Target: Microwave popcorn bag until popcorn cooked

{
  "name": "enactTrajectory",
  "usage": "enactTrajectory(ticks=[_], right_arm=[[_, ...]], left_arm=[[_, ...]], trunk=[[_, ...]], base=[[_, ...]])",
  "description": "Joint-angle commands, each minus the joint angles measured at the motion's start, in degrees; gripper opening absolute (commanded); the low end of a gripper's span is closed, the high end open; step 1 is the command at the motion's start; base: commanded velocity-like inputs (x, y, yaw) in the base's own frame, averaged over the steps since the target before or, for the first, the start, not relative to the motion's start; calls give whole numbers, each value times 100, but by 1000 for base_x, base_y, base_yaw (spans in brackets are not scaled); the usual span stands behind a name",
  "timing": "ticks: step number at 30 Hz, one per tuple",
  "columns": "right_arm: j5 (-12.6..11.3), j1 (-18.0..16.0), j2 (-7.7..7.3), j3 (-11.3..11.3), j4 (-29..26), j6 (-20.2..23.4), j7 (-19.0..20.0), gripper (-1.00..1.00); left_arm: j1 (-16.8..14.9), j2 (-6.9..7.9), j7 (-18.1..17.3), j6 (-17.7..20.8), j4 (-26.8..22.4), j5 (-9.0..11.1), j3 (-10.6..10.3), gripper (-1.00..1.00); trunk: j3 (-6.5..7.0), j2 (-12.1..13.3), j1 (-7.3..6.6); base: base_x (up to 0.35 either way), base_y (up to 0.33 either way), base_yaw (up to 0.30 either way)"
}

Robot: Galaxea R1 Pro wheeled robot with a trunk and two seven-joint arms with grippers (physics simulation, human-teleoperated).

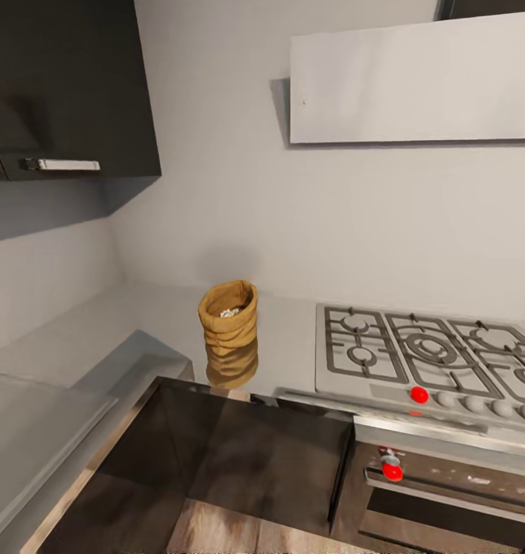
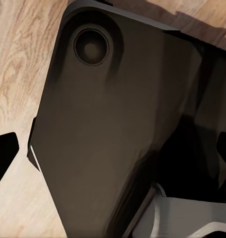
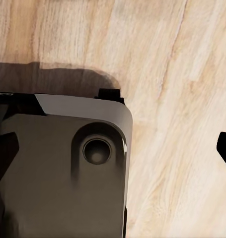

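Note:
The tan popcorn bag (image 1: 229,319) stands upright on the glossy grey countertop (image 1: 155,312), close to the back wall and left of the gas hob. A small cluster of whitish popcorn (image 1: 230,312) lies in its open top. The microwave is out of view. My left gripper (image 2: 113,151) and right gripper (image 3: 113,153) hang low and point down at the wooden floor and my dark base. Their black fingertips (image 2: 3,154) (image 3: 225,148) sit wide apart with nothing between them. Both are far from the bag.
A steel gas hob (image 1: 432,354) with red knobs lies right of the bag, with the oven (image 1: 447,492) below it. A white flat hood (image 1: 412,77) hangs above. A dark wall cabinet (image 1: 62,85) is at the upper left. Dark base cabinets (image 1: 239,462) front the counter corner.

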Motion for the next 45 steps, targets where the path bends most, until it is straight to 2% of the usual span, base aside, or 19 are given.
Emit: enactTrajectory(ticks=[1, 16, 45], right_arm=[[57, -8, -3, -32, 18, -34, 11, 100], [57, -8, -2, -35, 18, -37, 11, 100], [55, -8, 6, -41, 18, 27, 20, 100]], left_arm=[[-1, -4, 3, -7, -3, 10, 31, 100], [-1, -5, 4, -7, -3, 10, 32, 100], [-1, -11, 2, -7, -3, 10, 27, 100]], trunk=[[-15, -4, 0], [-145, -4, 0], [-149, -4, 0]], base=[[0, 0, 0], [0, 0, 0], [0, 0, 0]])
